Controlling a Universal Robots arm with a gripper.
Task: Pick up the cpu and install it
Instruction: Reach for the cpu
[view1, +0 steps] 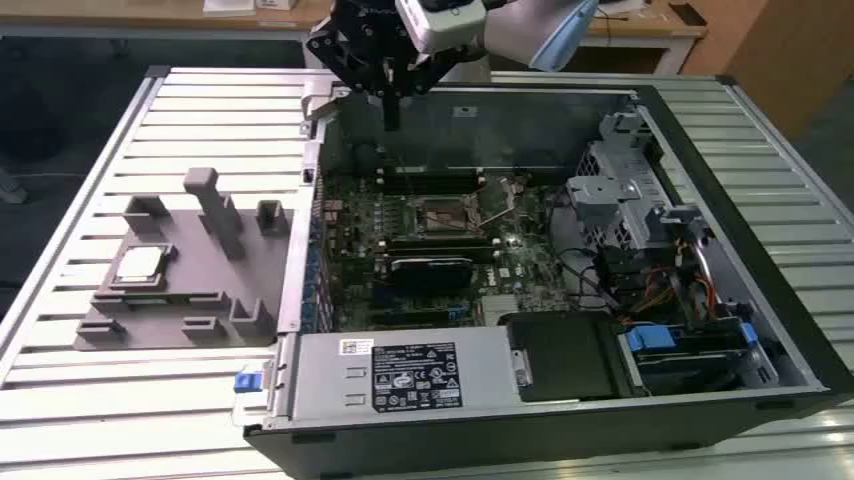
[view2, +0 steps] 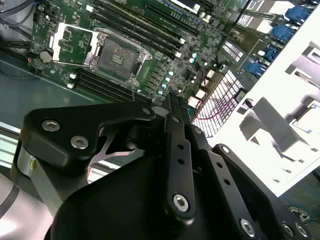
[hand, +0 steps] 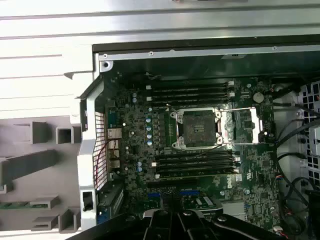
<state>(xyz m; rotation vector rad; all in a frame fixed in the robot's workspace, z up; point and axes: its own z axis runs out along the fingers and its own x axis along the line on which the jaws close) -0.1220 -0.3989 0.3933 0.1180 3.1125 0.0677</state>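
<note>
I see my gripper hanging over the far wall of an open computer case, close to the corner on the exterior view's left. Its black fingers are narrow, pressed together into one thin point, and they hold nothing. The cpu is well apart from it. It lies flat, silver face up, on a grey holder that rests on the slatted metal table, beside the case on the exterior view's left. Upright grey posts of the holder stand near the cpu. Inside the case a green board lies flat, and near its middle is the square socket, uncovered. Black memory sticks run in rows on either side of the socket. A grey box with a white label sits at the near side of the case. In the first wrist view I look straight down on the socket. Its metal frame is folded out to one side, and the gripper is over the board, apart from the socket. In the second wrist view the gripper is a black linkage close to the camera, its tips together. The socket lies beyond it and the pale holder stands outside the case.
</note>
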